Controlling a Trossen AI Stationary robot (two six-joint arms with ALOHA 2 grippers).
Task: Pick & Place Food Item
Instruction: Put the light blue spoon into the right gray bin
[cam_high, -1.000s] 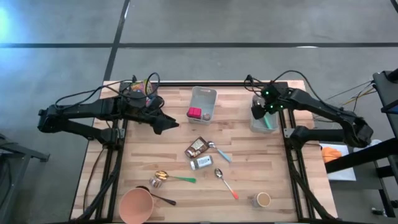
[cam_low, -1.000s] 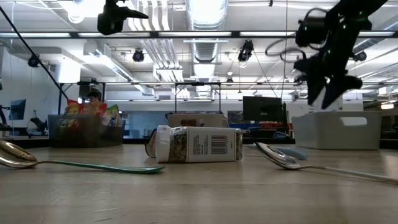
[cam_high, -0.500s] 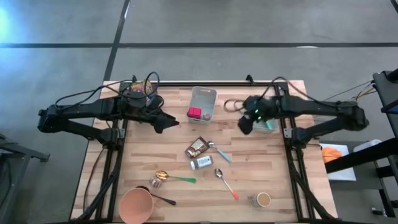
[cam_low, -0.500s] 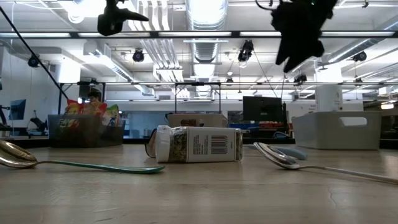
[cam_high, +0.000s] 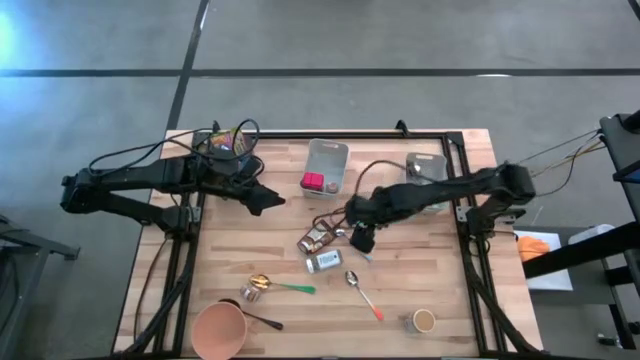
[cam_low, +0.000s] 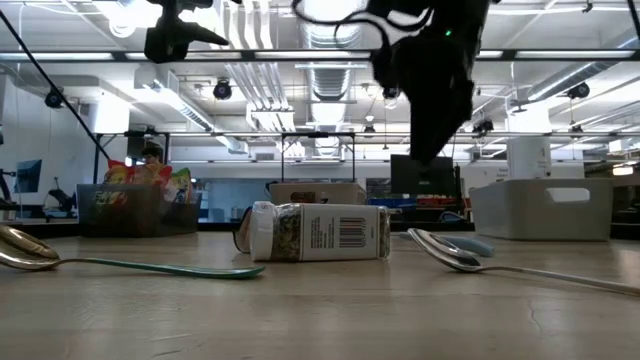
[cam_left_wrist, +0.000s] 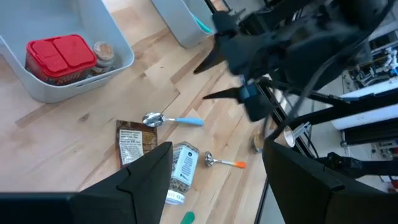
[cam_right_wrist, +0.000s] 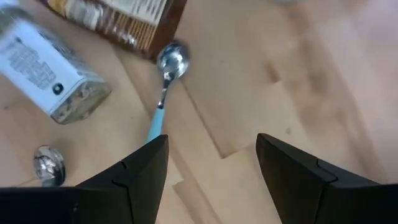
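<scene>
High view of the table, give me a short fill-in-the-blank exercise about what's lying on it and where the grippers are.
1. The red-lidded container sits inside a grey ____.
2. The spoon with the blue handle lies below the ____ gripper.
3. The pink cup stands at the table's near-____ corner.
4. The spice jar lies on its ____.

Missing words: bin; right; left; side

My light wooden plank table (cam_high: 270, 300) stands on a grey concrete floor (cam_high: 330, 35) crossed by dark seams. Beyond the table, long white ceiling lights (cam_low: 330, 15) and silver ducts (cam_low: 325, 85) run overhead.
</scene>
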